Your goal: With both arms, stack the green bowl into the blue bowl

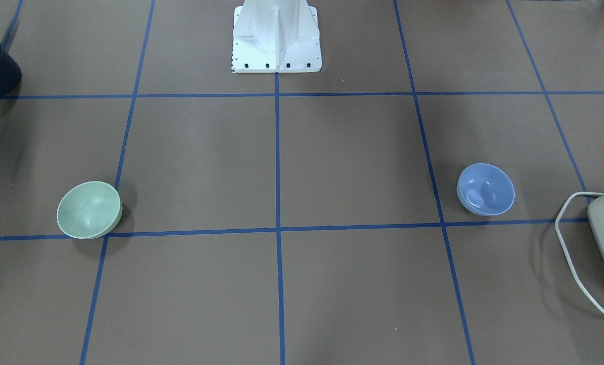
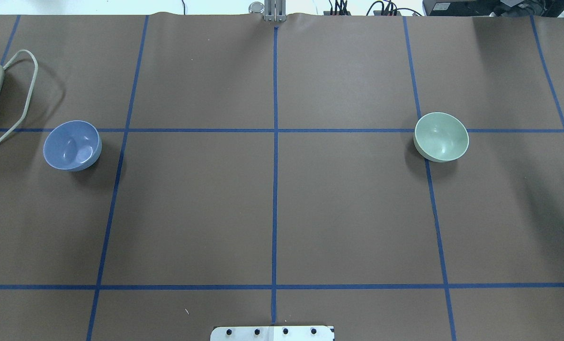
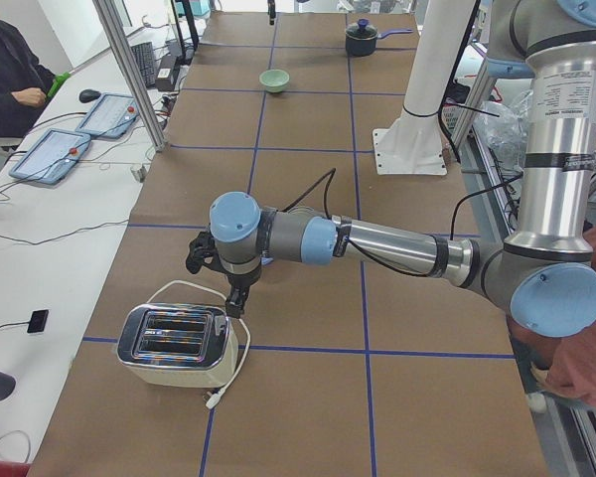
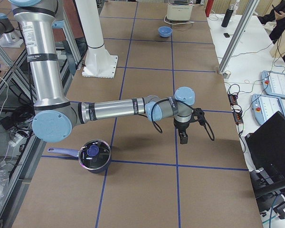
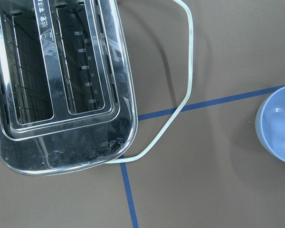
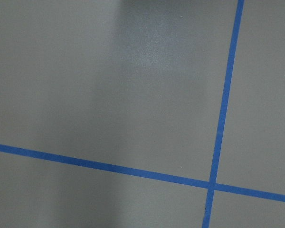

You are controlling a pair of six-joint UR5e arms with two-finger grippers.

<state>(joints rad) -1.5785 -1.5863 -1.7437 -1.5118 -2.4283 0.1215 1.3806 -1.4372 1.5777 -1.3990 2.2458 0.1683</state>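
Brown paper is covering the whole table (image 2: 348,213), with blue tape (image 2: 275,189) gridding it off and the white pedestal (image 1: 276,38) standing mid-way along the robot's edge. The green bowl (image 1: 89,210) is sitting upright out on the pedestal's right side, toward the operators' edge, right on a tape crossing. The blue bowl (image 1: 486,189) is sitting upright about as far out on the pedestal's left side, so the two are lying well apart.

The left arm (image 3: 377,243) is stretching high over the paper away from the pedestal. The left gripper (image 3: 236,298) is pointing down and seems to be hanging between the blue bowl and the toaster (image 3: 176,345), which is sitting farther from the pedestal with its pale cord (image 5: 183,95) looping beside it. The right arm (image 4: 114,110) is reaching the opposite way from the pedestal, with the right gripper (image 4: 183,137) pointing down over plain paper. A dark pot (image 4: 93,155) is sitting near its elbow.

Both claws are only showing up in the side views, so honestly I can't tell whether either one is apart or together.
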